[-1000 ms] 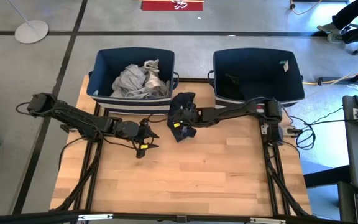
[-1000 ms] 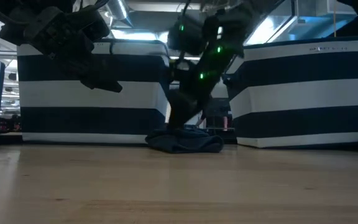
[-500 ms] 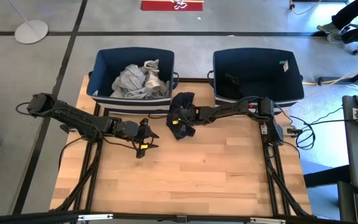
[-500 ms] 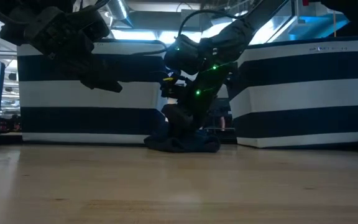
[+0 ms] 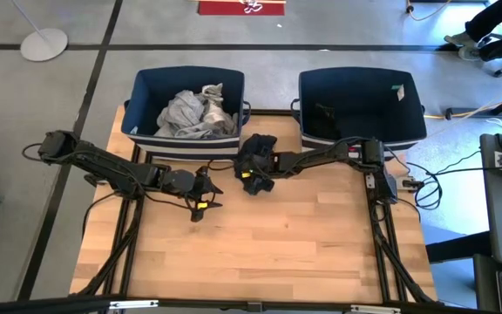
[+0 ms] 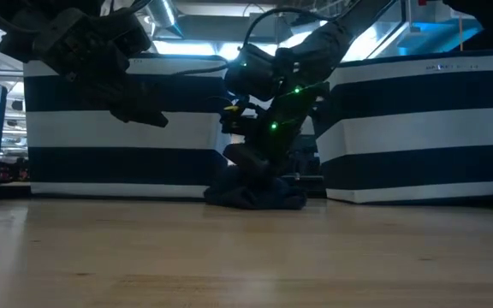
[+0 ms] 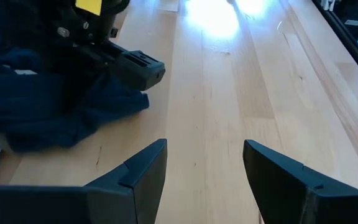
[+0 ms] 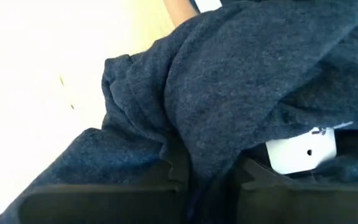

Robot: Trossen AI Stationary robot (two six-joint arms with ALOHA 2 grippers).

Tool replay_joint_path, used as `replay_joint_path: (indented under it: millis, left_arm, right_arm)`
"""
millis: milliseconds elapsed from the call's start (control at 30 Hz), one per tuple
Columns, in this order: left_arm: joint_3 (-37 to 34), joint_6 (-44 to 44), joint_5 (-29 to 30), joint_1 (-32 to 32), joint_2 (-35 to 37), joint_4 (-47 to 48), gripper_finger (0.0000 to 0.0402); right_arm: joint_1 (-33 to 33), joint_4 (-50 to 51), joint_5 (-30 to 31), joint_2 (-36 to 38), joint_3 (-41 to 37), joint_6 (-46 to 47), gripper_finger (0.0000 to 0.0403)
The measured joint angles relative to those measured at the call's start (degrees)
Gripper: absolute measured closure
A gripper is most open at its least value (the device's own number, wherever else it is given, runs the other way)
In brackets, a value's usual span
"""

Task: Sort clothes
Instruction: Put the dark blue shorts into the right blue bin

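From where I stand, the right gripper [image 5: 253, 167] has just snapped its fingers together on the dark navy garment [image 5: 256, 149] that lies on the table [image 5: 303, 235], in the gap between the two bins at about twelve o'clock from the table's middle. A moment ago those fingers stood wide over the cloth; now the right wrist view shows a fold of the navy fabric bunched and pinched between them, with a white label [image 8: 301, 150] just beside the pinch. The garment has drawn up into a tighter heap than it was a second ago, when it lay spread flatter. In the low view it is touching the wood, so I judge it gripped but not yet lifted.

The left gripper [image 5: 206, 199] hangs at about nine o'clock from the middle, its fingers [image 7: 143, 172] parted with nothing but bare wood between them; it has not stirred over the last second. It looks to be waiting.

The left bin [image 5: 145, 87], at eleven o'clock, holds a pile of light grey clothes [image 5: 194, 112]. The right bin [image 5: 408, 118], at one o'clock, shows something dark inside that I cannot make out. Since the pale things sit in the left bin, my guess is that this dark piece belongs in the right one, so the grip just made starts the carry toward one o'clock.
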State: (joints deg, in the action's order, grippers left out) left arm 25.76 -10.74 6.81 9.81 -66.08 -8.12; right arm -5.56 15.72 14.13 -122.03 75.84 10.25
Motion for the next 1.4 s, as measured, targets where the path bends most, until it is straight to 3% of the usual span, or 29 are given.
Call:
replay_joint_path:
  millis: [200, 400, 1000, 1400]
  left_arm:
    - [0.0, 0.2, 0.0, 0.8, 0.0, -0.1, 0.0202]
    - [0.0, 0.2, 0.0, 0.7, 0.0, 0.0, 0.0202]
    - [0.0, 0.4, 0.0, 0.7, 0.0, 0.0, 0.0202]
    - [0.0, 0.5, 0.0, 0.7, 0.0, 0.0, 0.0202]
  right_arm:
    - [3.5, 8.3, 7.0, 2.1, 2.2, -0.3, 0.0361]
    - [6.6, 13.2, 8.4, 6.4, 3.1, -1.5, 0.0372]
    - [8.6, 15.9, 14.1, 22.1, 3.4, -0.3, 0.0365]
    - [8.5, 14.1, 20.2, 31.8, 3.5, -6.0, 0.0364]
